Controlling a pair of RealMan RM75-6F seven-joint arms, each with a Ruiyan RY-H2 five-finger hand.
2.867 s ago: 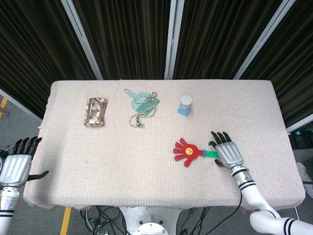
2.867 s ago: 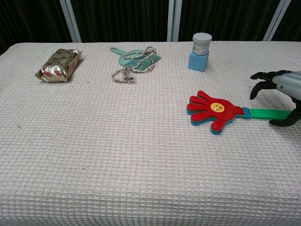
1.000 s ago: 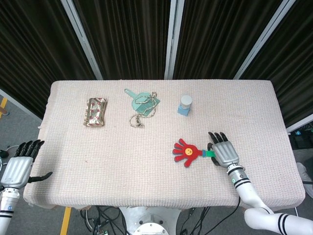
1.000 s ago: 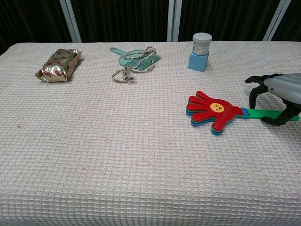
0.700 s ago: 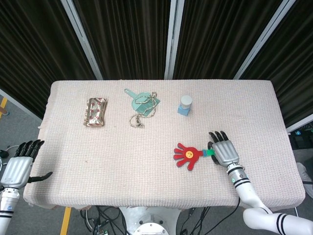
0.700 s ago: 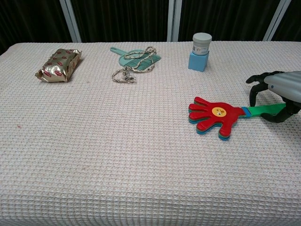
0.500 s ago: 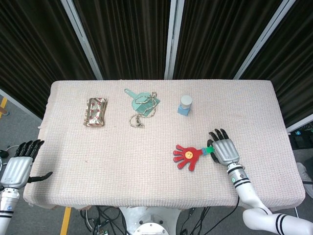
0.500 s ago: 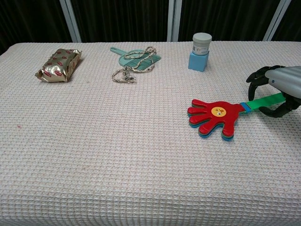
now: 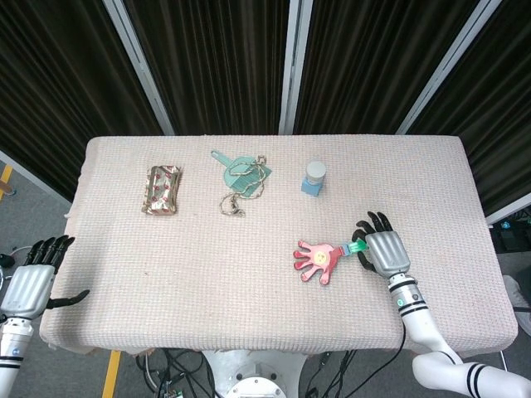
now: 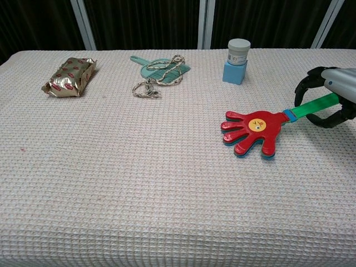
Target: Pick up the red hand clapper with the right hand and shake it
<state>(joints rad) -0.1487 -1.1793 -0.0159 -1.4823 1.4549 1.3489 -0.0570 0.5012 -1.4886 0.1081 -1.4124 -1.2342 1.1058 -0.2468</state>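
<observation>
The red hand clapper [image 9: 318, 260] [image 10: 251, 132] has a red hand-shaped head with a yellow face and a green handle [image 10: 315, 105]. My right hand [image 9: 384, 249] [image 10: 332, 98] grips the green handle at the table's right side, fingers curled around it. The handle end is raised, and the red head hangs low, at or just above the cloth. My left hand [image 9: 31, 278] hovers off the table's left edge with fingers apart, holding nothing; the chest view does not show it.
The beige woven tablecloth [image 9: 207, 282] covers the table. At the back lie a gold snack packet [image 9: 163, 189] [image 10: 69, 77], a teal brush with a rope [image 9: 241, 181] [image 10: 160, 72], and a white-capped jar on a blue block [image 9: 314, 177] [image 10: 237, 60].
My right hand closed on the green handle and lifted it, drawing back toward the far right. The clapper swung round, its head turning and tilting down.
</observation>
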